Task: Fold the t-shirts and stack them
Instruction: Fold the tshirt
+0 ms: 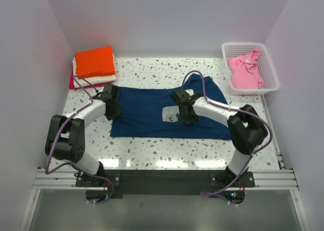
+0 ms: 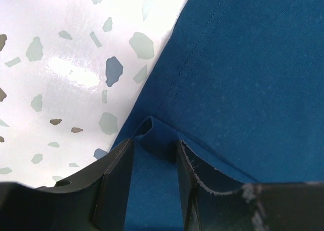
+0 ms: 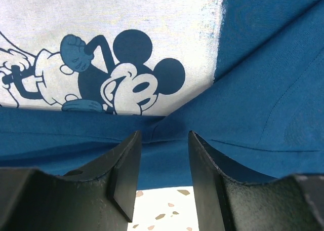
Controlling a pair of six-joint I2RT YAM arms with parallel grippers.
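A navy t-shirt (image 1: 147, 114) lies partly folded on the speckled table (image 1: 152, 71), its white cartoon graphic (image 1: 170, 114) facing up. My left gripper (image 1: 114, 109) is at the shirt's left edge. In the left wrist view this gripper (image 2: 154, 145) has a puckered fold of the navy cloth (image 2: 243, 79) between its open jaws. My right gripper (image 1: 186, 117) hovers low over the shirt's middle, right of the graphic. In the right wrist view that gripper (image 3: 163, 137) stands open over a navy hem (image 3: 263, 89), just below the graphic (image 3: 101, 74), holding nothing.
Folded tees are stacked at the back left: orange (image 1: 95, 61) on top, cream (image 1: 109, 79) under it, magenta (image 1: 76, 84) at the bottom. A white lattice basket (image 1: 249, 45) at the back right holds a crumpled pink tee (image 1: 245, 71). Walls enclose three sides.
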